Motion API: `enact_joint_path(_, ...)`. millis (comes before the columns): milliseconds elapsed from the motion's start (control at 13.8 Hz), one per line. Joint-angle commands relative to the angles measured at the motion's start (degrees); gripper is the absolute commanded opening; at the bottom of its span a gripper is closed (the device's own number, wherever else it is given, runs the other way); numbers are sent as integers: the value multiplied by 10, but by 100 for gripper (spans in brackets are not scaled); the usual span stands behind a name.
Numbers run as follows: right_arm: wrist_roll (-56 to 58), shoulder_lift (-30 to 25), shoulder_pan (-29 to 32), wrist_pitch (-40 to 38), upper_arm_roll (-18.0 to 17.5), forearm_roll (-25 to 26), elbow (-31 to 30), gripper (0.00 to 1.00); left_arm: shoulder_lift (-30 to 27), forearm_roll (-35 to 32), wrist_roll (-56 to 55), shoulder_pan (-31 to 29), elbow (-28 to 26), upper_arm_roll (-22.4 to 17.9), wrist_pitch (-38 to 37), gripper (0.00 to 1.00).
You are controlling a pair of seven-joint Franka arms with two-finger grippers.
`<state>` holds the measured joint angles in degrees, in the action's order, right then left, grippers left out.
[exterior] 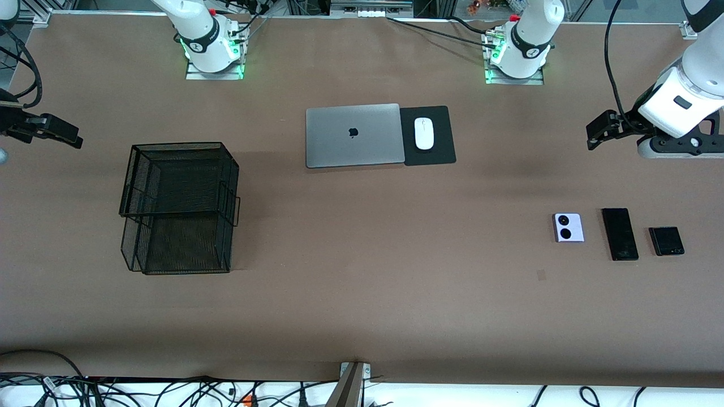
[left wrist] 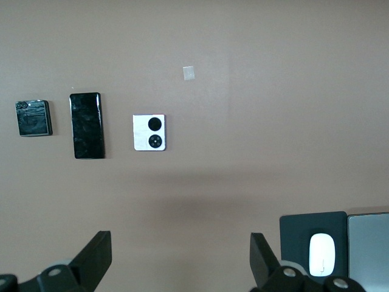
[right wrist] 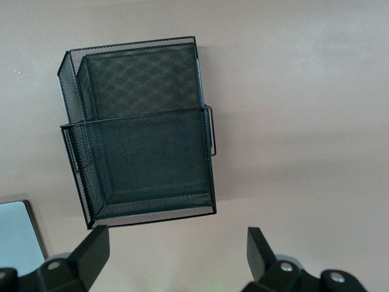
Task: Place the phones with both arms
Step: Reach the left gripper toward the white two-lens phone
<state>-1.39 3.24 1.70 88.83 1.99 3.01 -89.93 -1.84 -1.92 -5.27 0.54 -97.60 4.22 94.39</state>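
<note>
Three phones lie in a row toward the left arm's end of the table: a pale lilac-white squarish one (exterior: 568, 227) (left wrist: 149, 132) with two black circles, a long black slab (exterior: 620, 234) (left wrist: 87, 125) and a small squarish black one (exterior: 666, 241) (left wrist: 33, 118). My left gripper (exterior: 593, 134) (left wrist: 180, 240) hangs open and empty over bare table, apart from the phones, between them and the arms' bases. At the right arm's end, my right gripper (exterior: 74, 138) (right wrist: 176, 234) is open and empty, up beside a black mesh basket (exterior: 175, 144) (right wrist: 130, 117).
A closed grey laptop (exterior: 353, 134) lies mid-table near the bases, with a white mouse (exterior: 423, 133) (left wrist: 322, 254) on a black pad (exterior: 441, 154) beside it. The two-tier mesh basket holds nothing. A small tape patch (exterior: 541, 275) sits nearer the camera than the phones.
</note>
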Motion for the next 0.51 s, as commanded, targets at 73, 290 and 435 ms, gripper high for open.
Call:
enact_joint_path(73,8,-8,12,-7,-10,-5,5,100,6,6,10,3,16,-2,-14,100)
enact_joint_path(290,8,-8,11,-7,-10,-6,5,100,8,5,9,3,17,-3,-14,100)
enact_joint_path(435,8,-7,11,-6,-10,-6,5,100,11,5,6,2,17,-3,-25,100)
